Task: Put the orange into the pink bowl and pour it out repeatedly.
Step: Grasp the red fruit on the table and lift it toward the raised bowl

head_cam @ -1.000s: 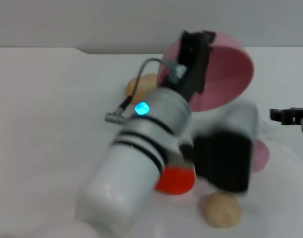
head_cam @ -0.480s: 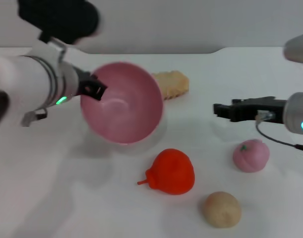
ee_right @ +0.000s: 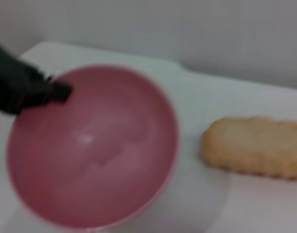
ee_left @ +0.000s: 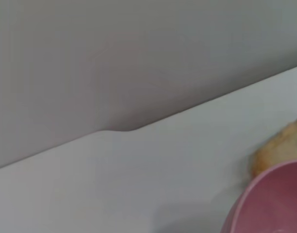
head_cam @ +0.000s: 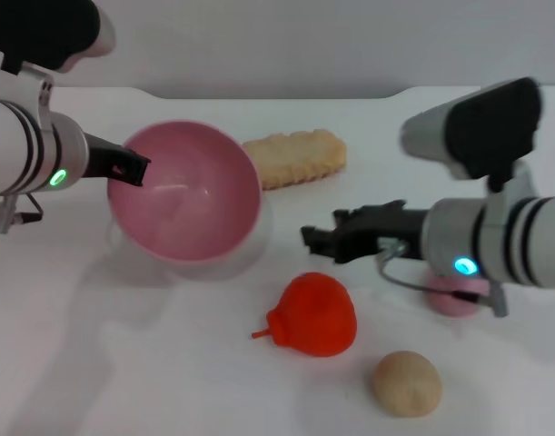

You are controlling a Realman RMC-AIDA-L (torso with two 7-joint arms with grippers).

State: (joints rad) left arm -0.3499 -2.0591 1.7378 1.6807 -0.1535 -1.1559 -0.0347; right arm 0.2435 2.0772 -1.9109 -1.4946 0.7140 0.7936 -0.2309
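Nearest the camera there's a beige bun [head_cam: 405, 382], then the orange [head_cam: 315, 313] sitting loose on the white table [head_cam: 123, 363]. Right gripper [head_cam: 315, 238] hovers just past it; can't tell if it's open. Further back, the left gripper [head_cam: 132, 170] is clamped on the tilted pink bowl's [head_cam: 191, 195] rim, with a long biscuit [head_cam: 293, 156] behind.

We see a white counter [head_cam: 168, 363] against a grey wall [head_cam: 277, 41]. A long, ridged tan biscuit [head_cam: 293, 157] lies far back on it, its lumpy edge plain in the right wrist view [ee_right: 255, 153]. A beige round bun [head_cam: 405, 382] sits near the front, and a pink peach-like ball [head_cam: 454, 298], partly hidden, lies behind it.
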